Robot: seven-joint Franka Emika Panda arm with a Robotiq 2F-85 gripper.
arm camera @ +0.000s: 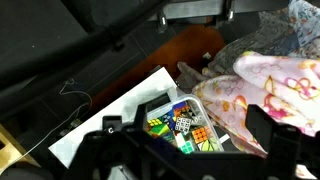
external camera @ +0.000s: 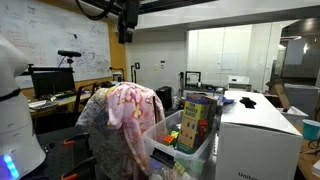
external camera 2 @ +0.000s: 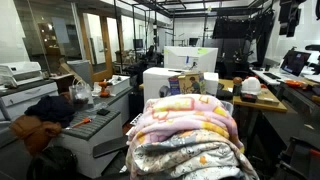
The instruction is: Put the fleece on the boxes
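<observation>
The pink fleece with yellow, white and red shapes is draped over a chair back, next to the boxes. It fills the foreground in an exterior view and lies at the right of the wrist view. The boxes are colourful cartons standing in a clear plastic tub; they also show behind the fleece. In the wrist view the tub holds several puzzle cubes. My gripper hangs high above the chair, open and empty, looking down on tub and fleece.
A pale grey patterned cloth lies under the fleece on the chair. A white cardboard box stands beside the tub. Desks with monitors line the wall behind the chair. A low bench with tools is to one side.
</observation>
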